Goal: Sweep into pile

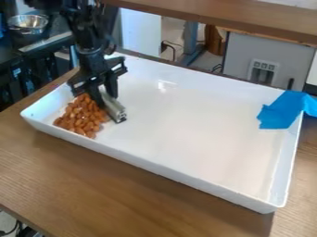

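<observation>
My black gripper (104, 90) hangs over the left end of the white tray (186, 134), its fingers pointing down. It is shut on a short silver-grey sweeping tool (114, 108), whose lower end is down at the tray floor. Heaped in the tray's left corner are brown almonds (80, 116), just left of the tool and partly below the gripper. The tool stands along the right side of the heap, close against it. Part of the heap's back edge is hidden behind the gripper.
Blue tape or cloth (283, 111) hangs over the tray's right wall. The tray's raised walls surround the nuts and tool. A wooden table (123, 185) bears the tray. A metal bowl (28, 23) stands at the back left.
</observation>
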Controlling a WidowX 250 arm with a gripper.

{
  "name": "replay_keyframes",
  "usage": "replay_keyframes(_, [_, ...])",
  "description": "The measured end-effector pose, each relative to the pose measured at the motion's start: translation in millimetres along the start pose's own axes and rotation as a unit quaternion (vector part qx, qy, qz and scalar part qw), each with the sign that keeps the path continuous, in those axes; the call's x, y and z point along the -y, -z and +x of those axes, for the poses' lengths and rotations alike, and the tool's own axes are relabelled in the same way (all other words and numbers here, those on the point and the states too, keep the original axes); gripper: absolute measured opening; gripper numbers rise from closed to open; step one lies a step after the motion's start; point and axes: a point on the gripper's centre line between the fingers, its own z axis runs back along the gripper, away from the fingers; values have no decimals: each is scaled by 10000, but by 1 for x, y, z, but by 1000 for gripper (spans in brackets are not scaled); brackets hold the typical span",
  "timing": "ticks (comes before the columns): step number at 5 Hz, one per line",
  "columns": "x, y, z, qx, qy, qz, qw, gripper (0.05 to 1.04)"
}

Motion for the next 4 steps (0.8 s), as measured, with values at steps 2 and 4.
replay_keyframes(2, [4,-5,-3,593,808,337,9944,367])
replay_keyframes(4, [70,-40,-51,-129,1867,-124,9823,367])
